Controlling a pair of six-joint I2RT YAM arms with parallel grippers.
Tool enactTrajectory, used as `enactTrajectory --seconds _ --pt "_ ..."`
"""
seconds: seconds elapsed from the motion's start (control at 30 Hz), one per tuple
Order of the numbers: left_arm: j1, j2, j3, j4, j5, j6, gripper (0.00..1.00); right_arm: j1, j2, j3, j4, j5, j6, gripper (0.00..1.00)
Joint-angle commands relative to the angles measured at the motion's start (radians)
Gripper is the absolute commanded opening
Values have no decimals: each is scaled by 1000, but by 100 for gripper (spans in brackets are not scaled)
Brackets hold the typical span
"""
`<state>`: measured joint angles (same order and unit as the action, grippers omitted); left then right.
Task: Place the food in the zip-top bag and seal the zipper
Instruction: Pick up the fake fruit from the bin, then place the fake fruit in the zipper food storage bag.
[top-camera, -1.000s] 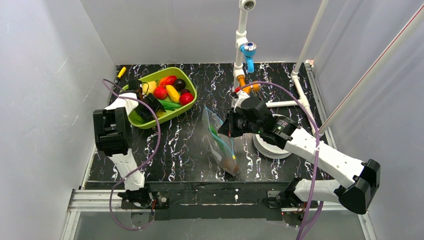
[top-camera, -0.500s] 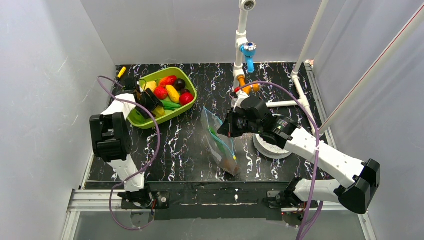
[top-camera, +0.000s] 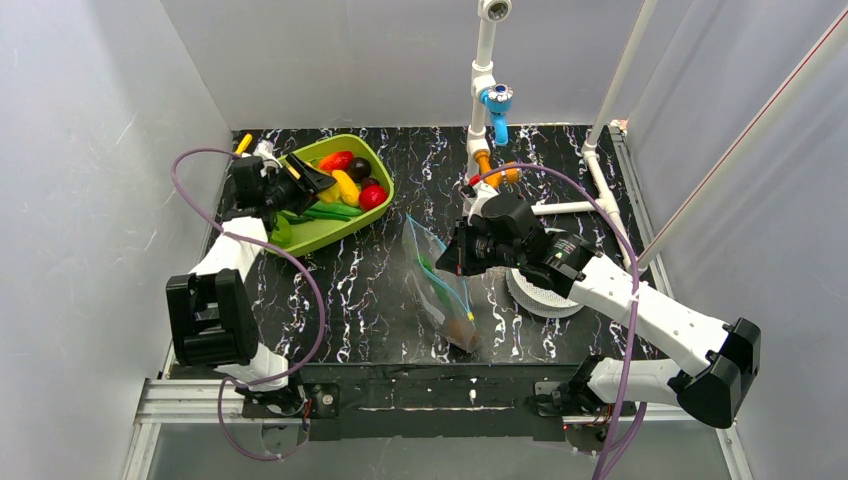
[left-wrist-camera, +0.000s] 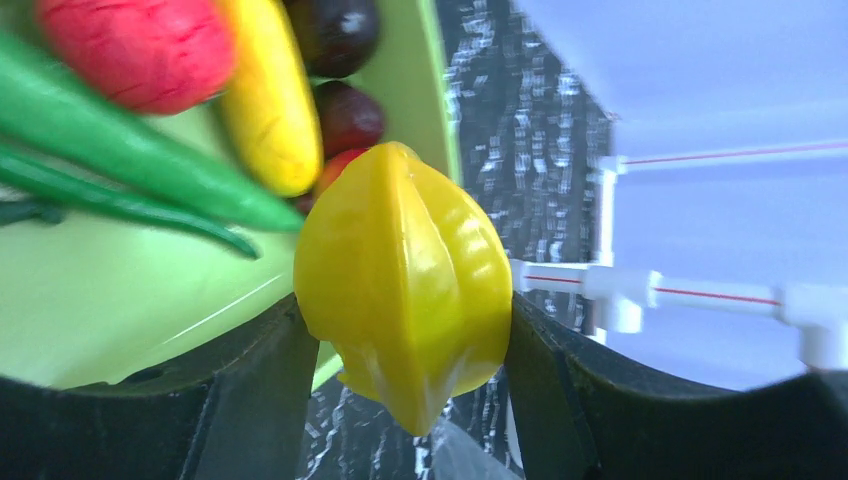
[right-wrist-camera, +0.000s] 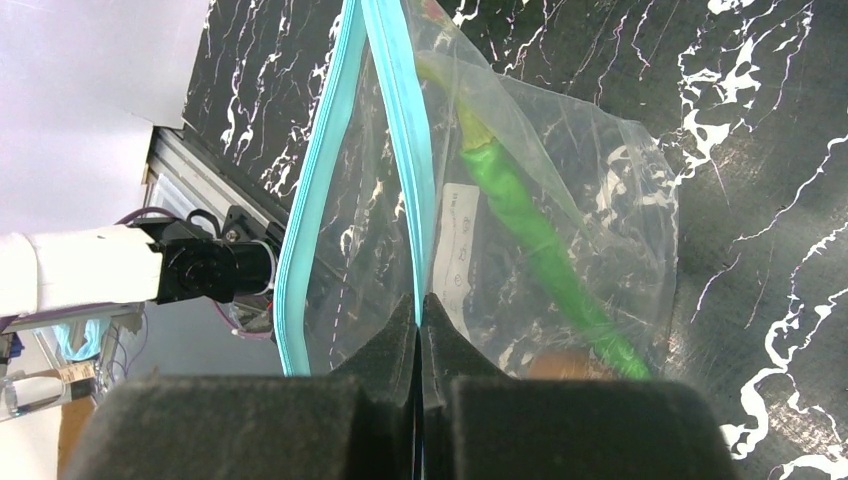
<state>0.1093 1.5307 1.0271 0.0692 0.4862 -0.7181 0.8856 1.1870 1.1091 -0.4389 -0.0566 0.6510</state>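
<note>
Black marbled tabletop (top-camera: 360, 290) fills the overhead view: my left claw (top-camera: 305, 180) hangs over the green tray (top-camera: 335, 234) of food (top-camera: 345, 187), and my right claw (top-camera: 453, 257) holds the zip-top bag (top-camera: 437, 285) upright mid-table. From my left wrist, the jaws clamp a yellow star fruit (left-wrist-camera: 405, 280), the tray's rim behind it. From my right wrist, the pads are shut on one lip of the blue zipper (right-wrist-camera: 402, 150), mouth parted, a green vegetable (right-wrist-camera: 530, 240) inside. I judge this the carrying step; next I must bring the fruit across and drop it through that narrow gap.
</note>
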Motion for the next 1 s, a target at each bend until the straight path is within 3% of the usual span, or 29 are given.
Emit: enactTrajectory --seconds 0.0,0.17,0.27,0.33,0.4,0.5,0.6,0.67,0.8,0.97 --pt "-2 -65 -65 382 247 -138 28 -2 -11 12 16 -15 3 1" --pt "-73 -26 -103 745 472 -406 30 -2 -6 20 8 -12 7 1" --pt "-153 -46 -170 1071 490 -586 30 -2 -7 11 24 -10 9 1" --pt "-213 -79 -187 1143 496 -610 29 -2 -5 15 21 -10 14 1" --pt "-292 -130 -166 1067 510 -548 29 -2 -2 17 21 -15 15 1" --pt "-421 -250 -125 704 445 -276 28 -2 9 32 14 -14 14 1" --pt "-583 -407 -113 385 245 -1 27 -2 11 43 21 -14 11 1" --pt "-680 -488 -123 271 97 106 28 -2 5 42 32 -16 9 1" --pt "-770 -559 -205 238 -110 29 29 -2 -9 36 34 -16 4 1" --pt "-847 -507 -238 166 -203 -11 29 -2 -42 -1 82 -41 31 1"
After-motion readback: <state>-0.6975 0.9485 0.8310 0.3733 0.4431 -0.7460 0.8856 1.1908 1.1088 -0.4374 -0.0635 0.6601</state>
